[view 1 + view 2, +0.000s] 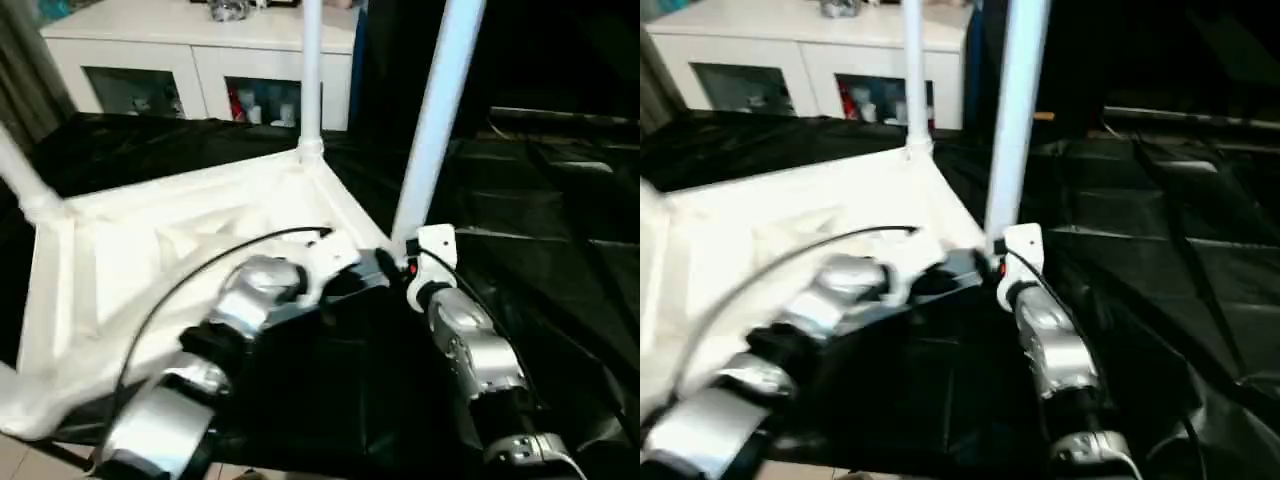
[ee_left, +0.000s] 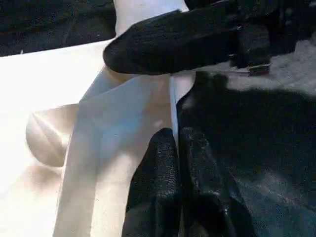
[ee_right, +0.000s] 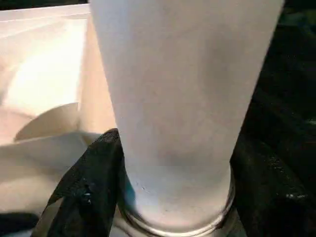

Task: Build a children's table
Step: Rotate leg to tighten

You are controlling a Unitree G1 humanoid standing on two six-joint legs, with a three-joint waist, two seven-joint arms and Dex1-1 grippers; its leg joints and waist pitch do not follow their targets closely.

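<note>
- Small white plastic children's table top (image 1: pixel 150 250) lies upside down on the black-covered work table (image 1: pixel 560 230), ribbed underside up, taking the left half of the head views.
- Three long white tapered tube legs show standing out of its corner sockets: near-right leg (image 1: pixel 435 120), far leg (image 1: pixel 310 80), left leg (image 1: pixel 20 175).
- Right gripper (image 1: pixel 398 262) sits at the base of the near-right leg. Right wrist view: its black fingers (image 3: pixel 89 182) flank the leg (image 3: pixel 182 98) just above the socket collar; looks like a wide grasp on the tube.
- Leg's long axis runs up and slightly away from the gripper, leaning a little to the right in the head views, so not quite square to the top.
- Left gripper (image 2: pixel 178 187) is clenched, fingers pressed together, pinching the top's thin rim next to that same corner, just beside the right gripper.
- My read: the right arm owns the leg; next move is to open off the leg and close again while the left braces the rim.
- Risk: pushing off-axis jams the leg or slides the top.
</note>
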